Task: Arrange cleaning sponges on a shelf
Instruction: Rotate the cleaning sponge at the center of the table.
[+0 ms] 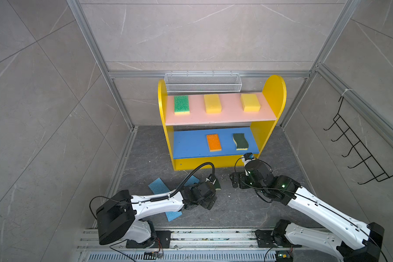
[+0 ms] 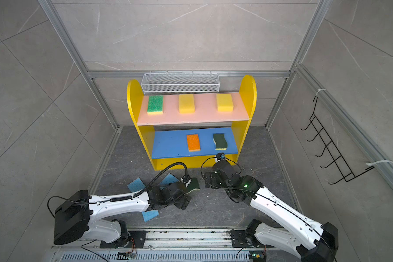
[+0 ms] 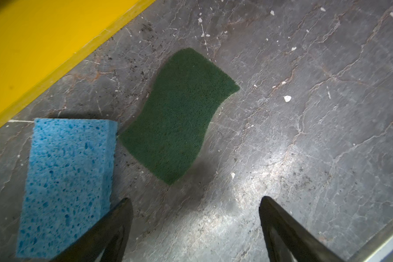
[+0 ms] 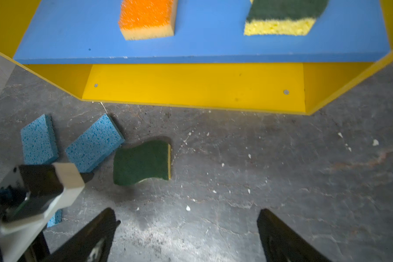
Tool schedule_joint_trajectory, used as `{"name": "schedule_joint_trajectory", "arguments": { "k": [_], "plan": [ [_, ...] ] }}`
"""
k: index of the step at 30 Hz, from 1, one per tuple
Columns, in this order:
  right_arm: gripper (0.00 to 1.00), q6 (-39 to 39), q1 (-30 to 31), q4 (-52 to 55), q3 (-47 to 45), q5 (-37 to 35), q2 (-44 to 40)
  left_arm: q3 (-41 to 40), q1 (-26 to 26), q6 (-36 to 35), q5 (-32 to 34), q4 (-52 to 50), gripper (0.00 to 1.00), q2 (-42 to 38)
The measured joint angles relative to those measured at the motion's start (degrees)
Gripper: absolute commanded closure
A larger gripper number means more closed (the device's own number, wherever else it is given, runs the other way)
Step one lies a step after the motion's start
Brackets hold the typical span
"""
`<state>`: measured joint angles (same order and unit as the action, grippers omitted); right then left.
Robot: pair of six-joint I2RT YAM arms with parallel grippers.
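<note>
The yellow wooden shelf (image 4: 191, 90) with pink and blue boards stands ahead of both tools. The left tool (image 3: 195, 202), jaws apart and empty, has the dark-green wavy sponge (image 3: 179, 113) lying just ahead on the grey table (image 3: 304, 136); the right tool (image 4: 186, 213) gapes empty too.

The walls (image 1: 191, 34) are big grey tiles with thin white lines, like stone. Shiny metal bars (image 1: 209, 74) run up the corners and across the back wall. A white wire basket (image 1: 202, 82) hangs at the back bar. A black hook rack (image 1: 360, 142) hangs on a side wall. The floor (image 1: 236, 204) is dark grey stone with pale lines, and small white crumbs (image 3: 287, 98) lie on it. A bright patch of light (image 3: 247, 181) shines on the floor. A metal rail (image 1: 213, 236) lies along the front edge.
</note>
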<state>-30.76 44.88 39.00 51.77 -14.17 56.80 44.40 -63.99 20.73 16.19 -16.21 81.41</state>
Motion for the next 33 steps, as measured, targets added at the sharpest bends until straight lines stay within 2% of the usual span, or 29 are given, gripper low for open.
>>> {"name": "schedule_joint_trajectory", "arguments": {
  "k": [10, 17, 33],
  "plan": [
    [0.0, -1.6, 0.0, 5.6, -0.7, -1.7, -3.8, 0.0, 6.6, -3.7, -5.0, 3.6, 0.01, 3.4],
    [0.0, -1.7, 0.0, 7.9, -0.9, -3.6, -4.4, 0.9, 7.5, -7.2, -8.8, 4.7, 0.02, 8.1],
    [0.0, -1.6, 0.0, 10.3, -0.9, -6.1, -4.4, 1.3, 8.4, -8.2, -16.7, 7.5, 0.07, 9.0]
  ]
}}
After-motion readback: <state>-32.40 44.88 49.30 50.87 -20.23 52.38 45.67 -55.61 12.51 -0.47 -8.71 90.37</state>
